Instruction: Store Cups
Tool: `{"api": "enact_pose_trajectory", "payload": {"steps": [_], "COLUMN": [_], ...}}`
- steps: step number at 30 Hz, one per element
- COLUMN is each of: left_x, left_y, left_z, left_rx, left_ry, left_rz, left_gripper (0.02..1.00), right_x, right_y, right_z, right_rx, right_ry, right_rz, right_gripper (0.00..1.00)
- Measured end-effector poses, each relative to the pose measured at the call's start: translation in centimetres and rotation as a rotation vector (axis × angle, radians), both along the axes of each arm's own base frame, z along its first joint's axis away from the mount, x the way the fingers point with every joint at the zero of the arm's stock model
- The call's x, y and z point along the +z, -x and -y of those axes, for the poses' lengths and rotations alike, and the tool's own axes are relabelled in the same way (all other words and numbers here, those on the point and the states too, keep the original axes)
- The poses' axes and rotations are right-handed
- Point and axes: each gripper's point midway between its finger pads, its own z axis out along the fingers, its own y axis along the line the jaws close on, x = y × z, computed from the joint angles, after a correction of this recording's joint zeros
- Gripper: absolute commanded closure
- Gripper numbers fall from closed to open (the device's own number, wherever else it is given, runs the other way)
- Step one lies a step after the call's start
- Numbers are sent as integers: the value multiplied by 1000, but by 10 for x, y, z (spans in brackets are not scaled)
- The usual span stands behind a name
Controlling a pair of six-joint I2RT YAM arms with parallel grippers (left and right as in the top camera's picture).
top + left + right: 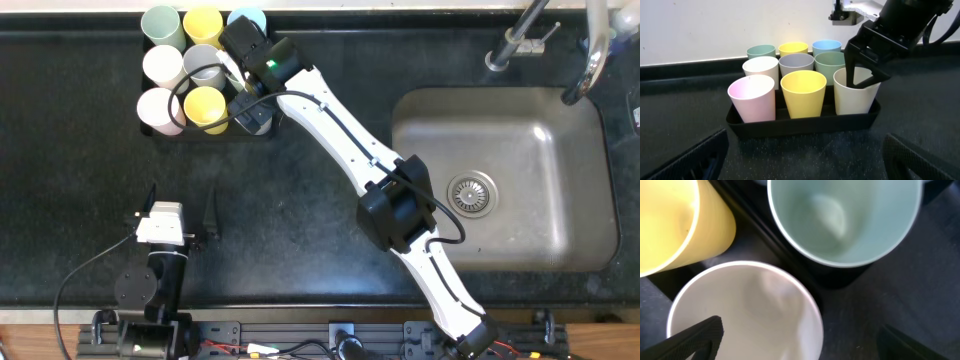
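A black tray (805, 125) at the back left of the counter holds several cups in three rows. Its near row has a pink cup (752, 97), a yellow cup (802, 92) and a cream cup (855, 97). My right gripper (866, 80) hangs open over the cream cup (755, 310), one finger dipping inside the rim and the other outside it. In the top view the right gripper (252, 100) covers that corner of the tray (225, 137). A pale green cup (840, 220) stands just behind. My left gripper (181, 205) rests open near the front left, holding nothing.
A steel sink (500, 180) with a faucet (520, 40) fills the right side of the dark counter. The right arm stretches diagonally across the middle. A white wall stands directly behind the tray.
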Motion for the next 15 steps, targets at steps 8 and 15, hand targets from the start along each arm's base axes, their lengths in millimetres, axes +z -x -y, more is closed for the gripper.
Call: {"api": "enact_pose_trajectory", "payload": {"steps": [8, 15], "left_x": [0, 0], "left_y": [0, 0], "left_z": [0, 0], "left_rx": [0, 0], "left_ry": [0, 0], "left_rz": [0, 0], "left_gripper": [20, 20], "right_x": [6, 52], "right_y": [-7, -9], "right_z": [3, 30], "right_rx": [-16, -68], "right_ry": [9, -23], "right_rz": [34, 56], "right_gripper": [5, 3]}}
